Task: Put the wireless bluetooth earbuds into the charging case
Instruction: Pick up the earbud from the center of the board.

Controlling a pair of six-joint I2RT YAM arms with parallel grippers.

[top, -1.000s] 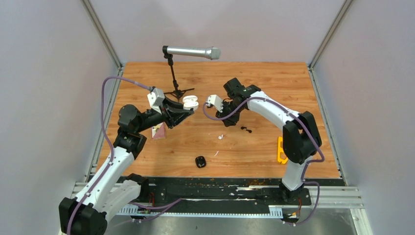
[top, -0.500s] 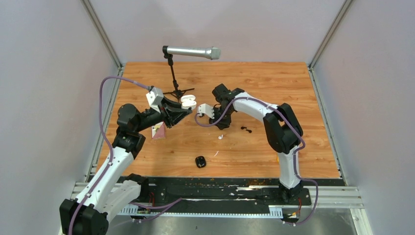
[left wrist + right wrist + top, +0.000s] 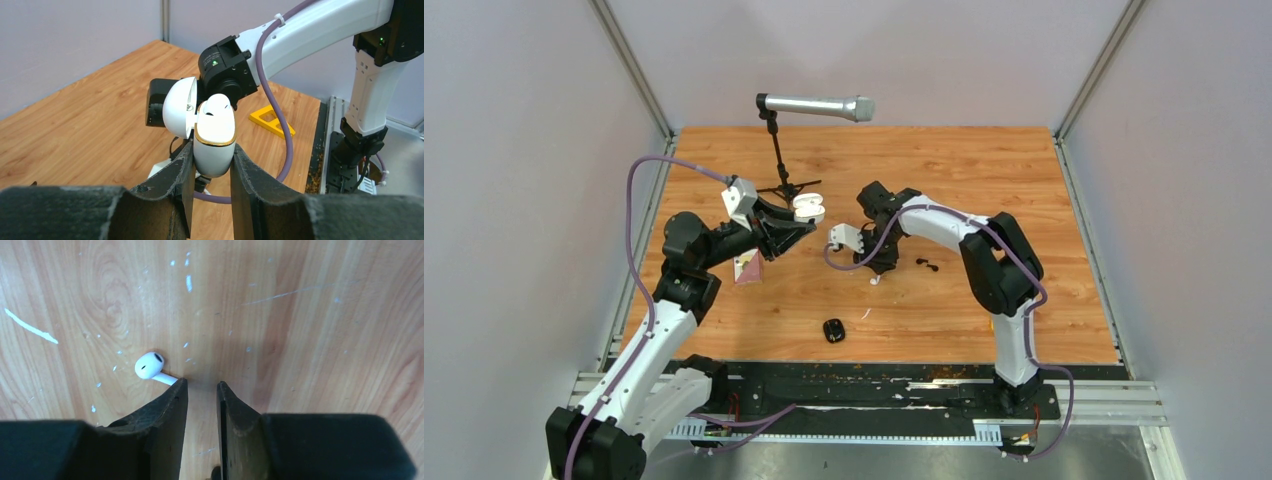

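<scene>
The white earbud (image 3: pixel 149 365) lies mid-table (image 3: pixel 310 315), its stem against the outside of the right gripper (image 3: pixel 201 386), whose jaws stand barely apart and empty. To its left, raised, the left gripper (image 3: pixel 210 152) clamps the open charging case (image 3: pixel 214 129), with another bud (image 3: pixel 218 103) seated inside.

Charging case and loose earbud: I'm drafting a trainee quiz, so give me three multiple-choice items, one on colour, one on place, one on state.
1. The earbud lying on the table beside the right tool is: A black, B white, C yellow.
2. The charging case sits: A on the table, B in the right tool, C in the left tool.
3. The case's lid is: A open, B shut, C missing.
Answers: 1 B, its shell is white; 2 C, that tool clamps its body; 3 A, it is swung back.
</scene>
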